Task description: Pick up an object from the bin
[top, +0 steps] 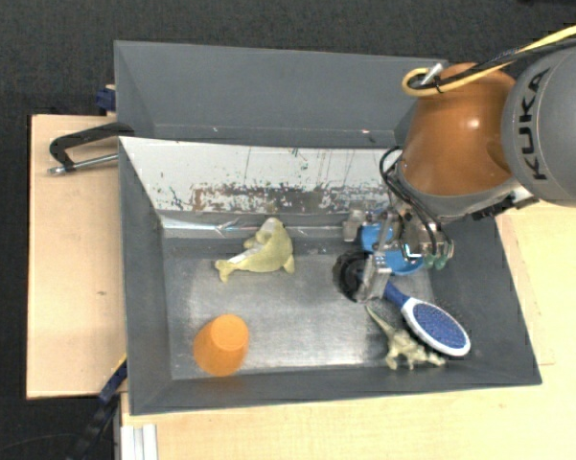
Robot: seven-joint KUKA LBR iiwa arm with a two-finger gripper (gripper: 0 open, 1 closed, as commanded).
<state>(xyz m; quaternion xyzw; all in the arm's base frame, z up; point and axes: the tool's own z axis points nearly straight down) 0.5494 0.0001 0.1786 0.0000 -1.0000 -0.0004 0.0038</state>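
We log a black round thing (349, 276) just left of the gripper (381, 264), a blue oval brush (437, 327) just below-right of it (open or closed, we cannot tell).

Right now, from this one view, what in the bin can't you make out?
1. Black round thing left of the gripper: the gripper covers its right side, and its kind is unclear.
2. Pale green toy in the near right corner: the blue-and-white brush lies across it, hiding part of it.
3. The bin, far right corner: hidden by the arm's orange cover.
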